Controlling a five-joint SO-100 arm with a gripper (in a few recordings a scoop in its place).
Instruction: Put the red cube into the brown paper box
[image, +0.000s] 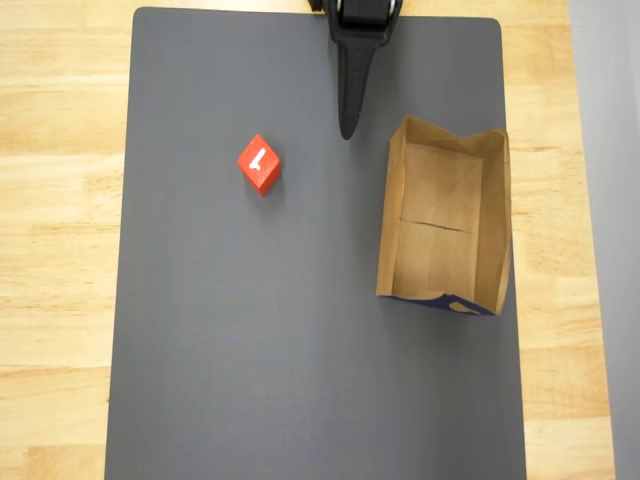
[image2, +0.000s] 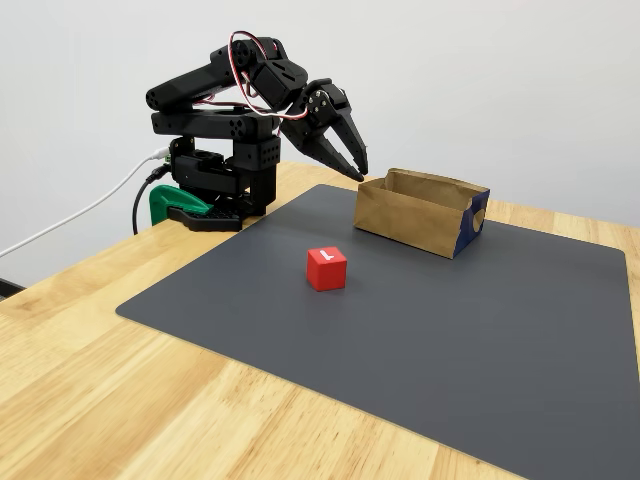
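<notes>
The red cube (image: 260, 163) (image2: 327, 268), with a white mark on its top face, sits on the dark grey mat, turned diagonally. The brown paper box (image: 440, 190) (image2: 410, 215) lies open-topped and empty to the cube's right in the overhead view, its blue-printed end toward the picture's bottom. My black gripper (image: 348, 130) (image2: 355, 170) hangs above the mat's far edge, pointing down between cube and box, close to the box's far-left corner. Its fingers are together with nothing held.
The grey mat (image: 250, 350) (image2: 450, 340) covers most of a light wooden table (image: 60, 250). The arm's base is fixed with a green clamp (image2: 175, 203) at the table's back edge, with a white cable (image2: 80, 215) trailing off left.
</notes>
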